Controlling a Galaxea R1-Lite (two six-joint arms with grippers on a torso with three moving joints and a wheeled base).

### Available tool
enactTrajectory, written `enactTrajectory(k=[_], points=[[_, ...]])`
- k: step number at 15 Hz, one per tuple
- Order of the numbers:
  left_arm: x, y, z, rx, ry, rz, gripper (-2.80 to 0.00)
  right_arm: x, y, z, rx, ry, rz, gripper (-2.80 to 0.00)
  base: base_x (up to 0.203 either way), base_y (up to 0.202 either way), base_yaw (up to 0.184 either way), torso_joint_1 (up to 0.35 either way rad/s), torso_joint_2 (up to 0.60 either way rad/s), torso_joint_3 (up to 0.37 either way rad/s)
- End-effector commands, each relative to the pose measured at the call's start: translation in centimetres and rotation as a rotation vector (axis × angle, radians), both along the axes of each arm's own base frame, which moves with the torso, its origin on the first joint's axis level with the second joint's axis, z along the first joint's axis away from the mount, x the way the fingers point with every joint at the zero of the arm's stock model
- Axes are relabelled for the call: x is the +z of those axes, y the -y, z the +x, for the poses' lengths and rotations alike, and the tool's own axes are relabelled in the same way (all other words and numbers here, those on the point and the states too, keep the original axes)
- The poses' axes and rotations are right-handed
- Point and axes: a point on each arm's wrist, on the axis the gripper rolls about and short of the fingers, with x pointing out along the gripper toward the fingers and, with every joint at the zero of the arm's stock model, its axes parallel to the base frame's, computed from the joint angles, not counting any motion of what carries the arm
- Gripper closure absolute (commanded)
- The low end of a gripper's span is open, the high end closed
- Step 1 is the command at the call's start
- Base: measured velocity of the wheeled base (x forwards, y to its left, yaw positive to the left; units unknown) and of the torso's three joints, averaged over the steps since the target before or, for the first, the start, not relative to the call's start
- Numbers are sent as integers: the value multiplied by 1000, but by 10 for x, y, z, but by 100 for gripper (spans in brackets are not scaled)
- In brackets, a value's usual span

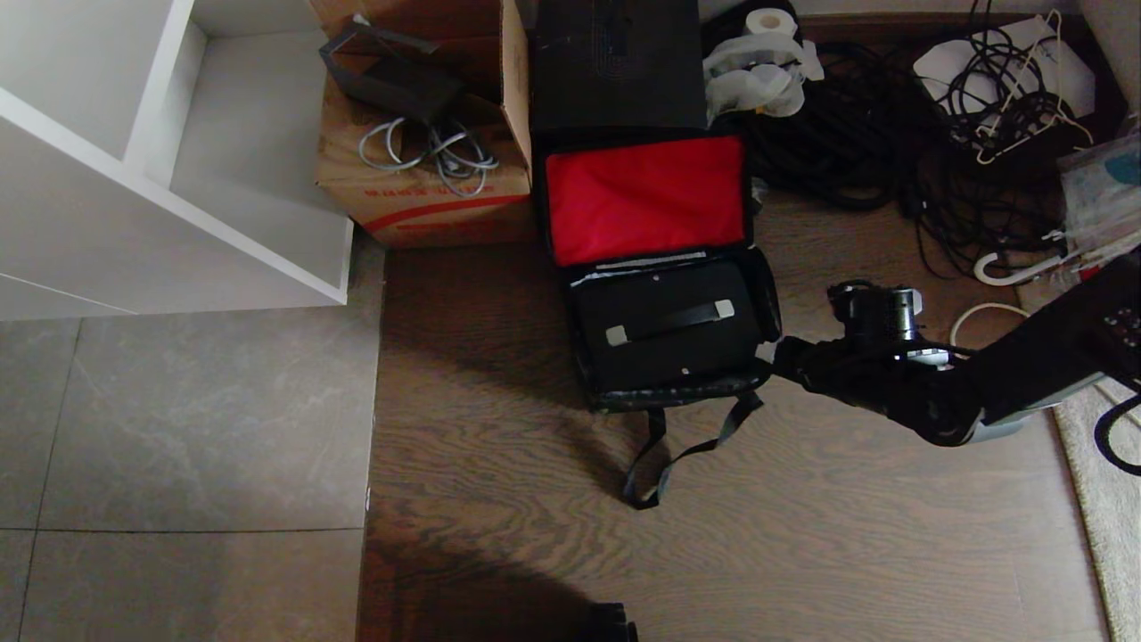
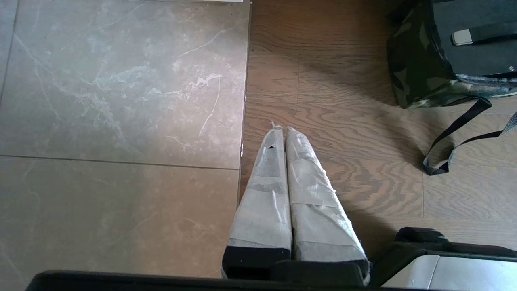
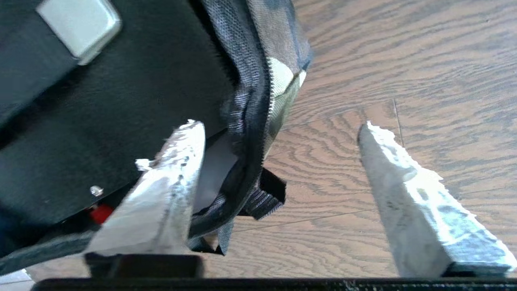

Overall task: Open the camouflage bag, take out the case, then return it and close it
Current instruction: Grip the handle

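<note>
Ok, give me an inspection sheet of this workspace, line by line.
Surface: wood floor meeting grey tile.
Job's things: camouflage bag open, red-lined lid up; case lying inside.
Clutter: cardboard box, black box, paper roll.
Claws: right claw open at the bag's right edge, holding nothing; left claw shut over the floor.
Cables: tangle at the far right.
Surroundings: white shelf.

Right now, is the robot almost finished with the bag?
Hard to say. The camouflage bag is open, its red-lined lid flipped back, and the case lies inside. The right tool is open at the bag's corner, gripping nothing. The left tool hangs shut over the floor. At least the lid still needs closing.
</note>
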Motion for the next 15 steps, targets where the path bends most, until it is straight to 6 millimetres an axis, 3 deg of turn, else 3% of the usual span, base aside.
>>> enactTrajectory(k=[1,10,11,15], points=[[-3,0,1,0,-9,-1,0,-9,-1,4,-1,-15,-2,-280,0,0,0,0,0,0],[-3,0,1,0,-9,-1,0,-19,-1,1,0,-55,-16,-280,0,0,0,0,0,0],[-3,0,1,0,-9,-1,0,-20,-1,1,-2,-57,-14,0,0,0,0,0,0,0],[-3,0,1,0,-9,-1,0,-22,-3,2,8,-59,-22,0,0,0,0,0,0,0]])
